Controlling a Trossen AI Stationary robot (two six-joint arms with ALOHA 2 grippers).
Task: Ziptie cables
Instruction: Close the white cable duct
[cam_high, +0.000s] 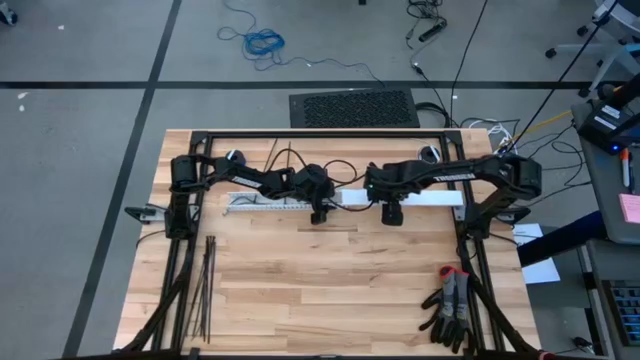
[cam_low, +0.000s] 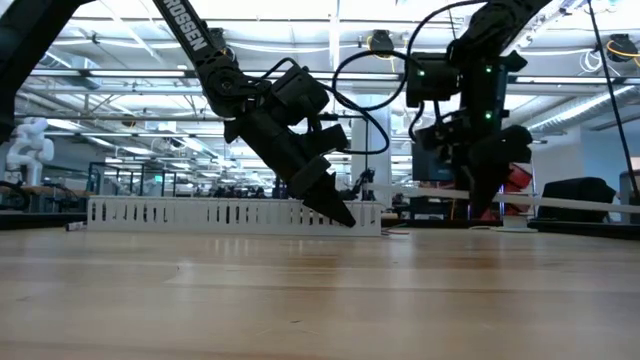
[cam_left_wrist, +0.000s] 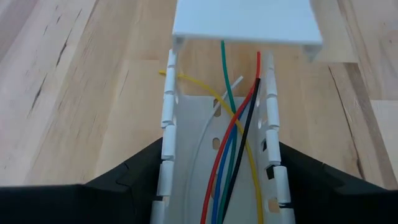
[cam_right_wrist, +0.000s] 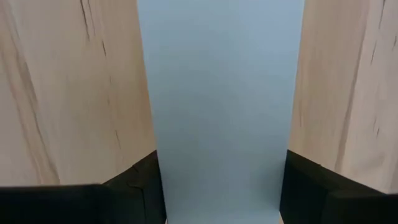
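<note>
"TROSSEN" lettering marks right arm (cam_high: 455, 176).

You are working in a robotics lab or industrial workshop hall. Beyond the far edge of the wooden bench (cam_high: 330, 290) you see a high ceiling with strip lights (cam_low: 330, 45) and a white robot arm (cam_low: 25, 145). Grey concrete floor (cam_high: 70, 120), loose blue coiled cable (cam_high: 263, 42), floor vent grate (cam_high: 353, 107).

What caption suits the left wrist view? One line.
Coloured wires in white slotted channel, left gripper straddling it.
</note>
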